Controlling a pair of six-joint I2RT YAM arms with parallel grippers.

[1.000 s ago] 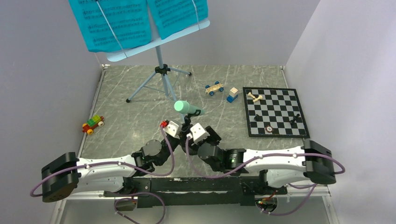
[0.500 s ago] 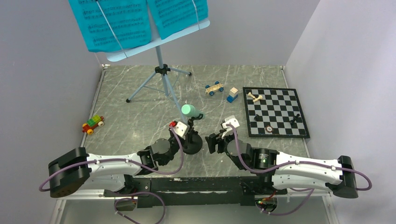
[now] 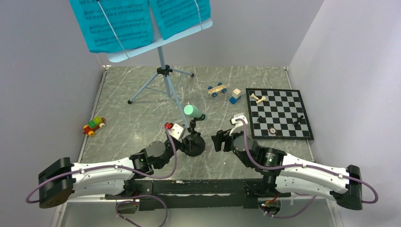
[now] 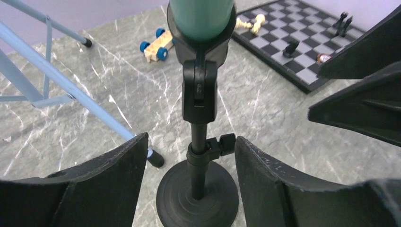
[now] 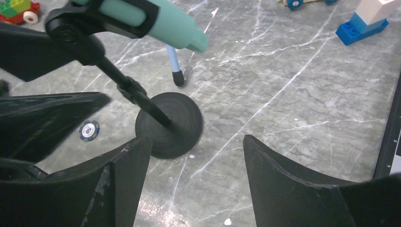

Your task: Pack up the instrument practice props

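- My left hand (image 4: 190,138) is spread wide, one finger on each side of the black stand (image 4: 197,189), gripping nothing;
- the black stand is upright on the table (image 3: 132,123), pole vertical, close to the nearest leg of the music stand (image 3: 163,71);
- the microphone (image 3: 191,111) clipped on top tilts, head raised, narrow tail aimed toward the chessboard (image 3: 279,113);
- my right hand (image 5: 196,141) gapes empty, just beside the round base.

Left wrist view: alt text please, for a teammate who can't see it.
A black round-based microphone stand holding a mint-green microphone stands upright between the fingers of the open left gripper. At left, a pale-blue tripod leg; upper right, a black-and-white chessboard.
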